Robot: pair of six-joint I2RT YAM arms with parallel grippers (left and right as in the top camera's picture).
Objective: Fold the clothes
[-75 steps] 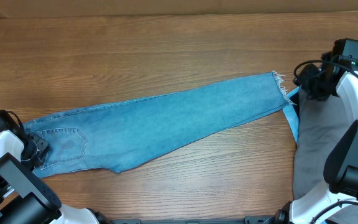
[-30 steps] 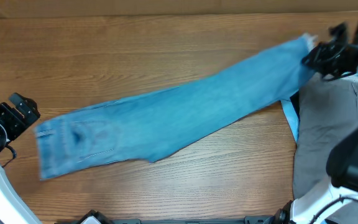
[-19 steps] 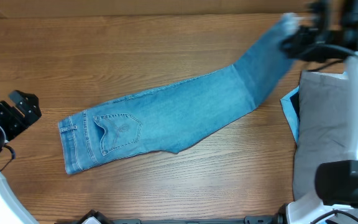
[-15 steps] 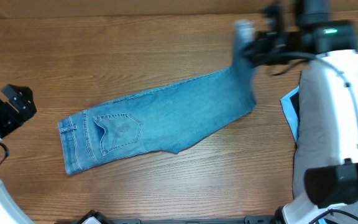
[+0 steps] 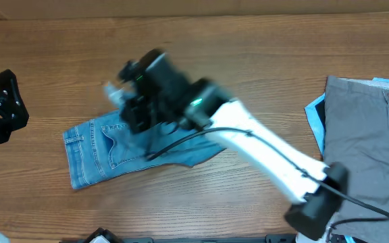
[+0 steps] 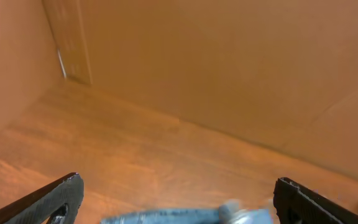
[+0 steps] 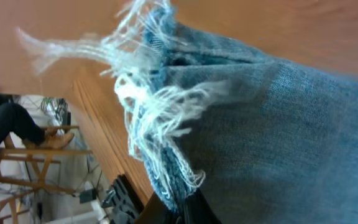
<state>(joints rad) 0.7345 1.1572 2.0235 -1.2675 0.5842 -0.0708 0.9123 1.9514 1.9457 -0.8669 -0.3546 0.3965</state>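
The clothes are light-blue jeans [image 5: 96, 152] lying left of centre on the wooden table [image 5: 262, 67], with the waistband at the left. My right arm reaches across from the lower right. My right gripper [image 5: 123, 101] hovers over the pocket area, shut on the frayed ankle hems [image 7: 160, 106], so the legs are doubled back over the seat. In the right wrist view my right gripper [image 7: 188, 208] pinches the denim at the bottom edge. My left gripper [image 5: 15, 98] stands open at the far left, clear of the jeans. In its own view my left gripper [image 6: 178, 183] is wide open, with a blurred strip of jeans [image 6: 166, 216] below.
Grey trousers [image 5: 363, 135] lie at the right edge on a bright blue item [image 5: 314, 115]. A brown cardboard wall [image 6: 229, 74] closes off the back of the table.
My right gripper has swept from the far right to the left with the hems, folding the legs over the seat. The left gripper has drifted slightly back and left.
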